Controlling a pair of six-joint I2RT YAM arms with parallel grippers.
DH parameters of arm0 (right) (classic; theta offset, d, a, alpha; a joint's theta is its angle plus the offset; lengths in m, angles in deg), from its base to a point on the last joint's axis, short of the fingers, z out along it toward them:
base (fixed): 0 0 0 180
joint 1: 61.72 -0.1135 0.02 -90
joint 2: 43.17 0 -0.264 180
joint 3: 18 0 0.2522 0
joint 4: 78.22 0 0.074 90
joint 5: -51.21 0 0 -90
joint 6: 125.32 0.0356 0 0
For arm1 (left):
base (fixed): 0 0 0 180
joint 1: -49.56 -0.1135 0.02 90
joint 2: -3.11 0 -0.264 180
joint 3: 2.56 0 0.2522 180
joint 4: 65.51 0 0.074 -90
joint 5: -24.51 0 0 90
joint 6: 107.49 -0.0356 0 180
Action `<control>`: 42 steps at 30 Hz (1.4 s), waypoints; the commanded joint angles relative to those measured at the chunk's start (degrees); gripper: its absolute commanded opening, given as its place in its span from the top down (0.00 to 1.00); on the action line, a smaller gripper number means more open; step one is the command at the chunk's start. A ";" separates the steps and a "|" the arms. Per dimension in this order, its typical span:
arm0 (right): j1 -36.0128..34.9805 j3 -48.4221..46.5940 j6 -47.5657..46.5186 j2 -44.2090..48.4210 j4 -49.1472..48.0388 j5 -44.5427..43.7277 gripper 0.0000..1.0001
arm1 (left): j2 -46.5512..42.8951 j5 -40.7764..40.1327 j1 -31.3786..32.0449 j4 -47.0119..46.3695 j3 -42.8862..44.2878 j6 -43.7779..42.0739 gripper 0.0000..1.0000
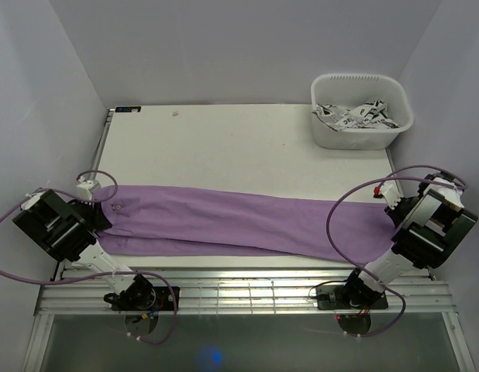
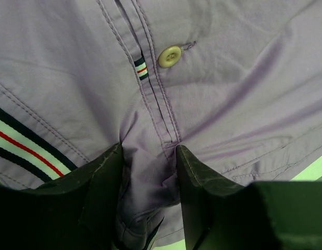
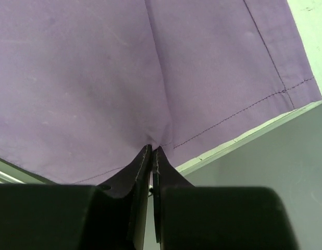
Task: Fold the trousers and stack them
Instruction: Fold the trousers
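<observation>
Across the top external view, a white table (image 1: pixel 239 147) stands in a booth of pale, plain walls (image 1: pixel 224 46), with ribbed metal rails (image 1: pixel 247 291) along its near edge. A white plastic tub (image 1: pixel 356 138) sits at the far right corner, holding crumpled black-and-white printed material (image 1: pixel 356 116). The trousers (image 1: pixel 224 221) lie as one long lilac-purple band along the near part of the table, nearly from side to side, waist at the left. The left gripper (image 1: pixel 100 203) is at the waist end and the right gripper (image 1: pixel 391 205) at the leg end.

On the left wrist view, the trousers (image 2: pixel 228 78) fill the frame: soft lilac cloth, a stitched pocket slit, a pale button (image 2: pixel 169 56), a small striped tab (image 2: pixel 141 68) and a dark, white and red striped ribbon (image 2: pixel 25 143) at the lower left. The left gripper (image 2: pixel 149 151) has a raised fold of waist cloth between its dark fingers (image 2: pixel 98 172).

On the right wrist view, smooth purple cloth (image 3: pixel 98 78) with a dark stitched hem (image 3: pixel 244 112) lies over the table (image 3: pixel 311 31) edge. The right gripper (image 3: pixel 152 148) has its fingers pressed together, nipping the hem at their tips.
</observation>
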 commanded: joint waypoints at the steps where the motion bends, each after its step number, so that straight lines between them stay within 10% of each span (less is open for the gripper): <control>1: -0.11 -4.05 -1.20 2.32 3.04 0.41 0.92 | -2.46 -6.11 -0.15 -5.14 -2.45 0.43 0.50; 9: -1.08 -11.78 -2.44 3.03 7.01 -1.96 0.92 | 0.52 -10.34 -0.06 -9.63 -2.28 3.77 0.78; 15: -4.94 -13.29 0.97 -2.23 2.88 -6.97 0.91 | 0.96 -10.35 0.02 -10.16 -2.10 4.30 0.76; 19: -7.93 -14.25 6.08 -5.67 0.59 -7.59 0.22 | -0.17 -9.82 0.02 -9.90 -2.54 4.48 0.57; 21: -8.64 -15.39 7.84 -6.20 1.64 -6.37 0.13 | -1.05 -9.29 0.02 -9.46 -2.89 3.95 0.51; 32: -0.30 -18.22 21.70 -3.48 17.19 4.34 0.32 | -4.75 -4.02 0.38 -5.94 -2.72 3.77 0.44; 42: 2.70 -2.13 34.99 0.22 3.59 10.52 0.42 | -6.07 -1.82 0.38 -5.33 -3.95 5.79 0.37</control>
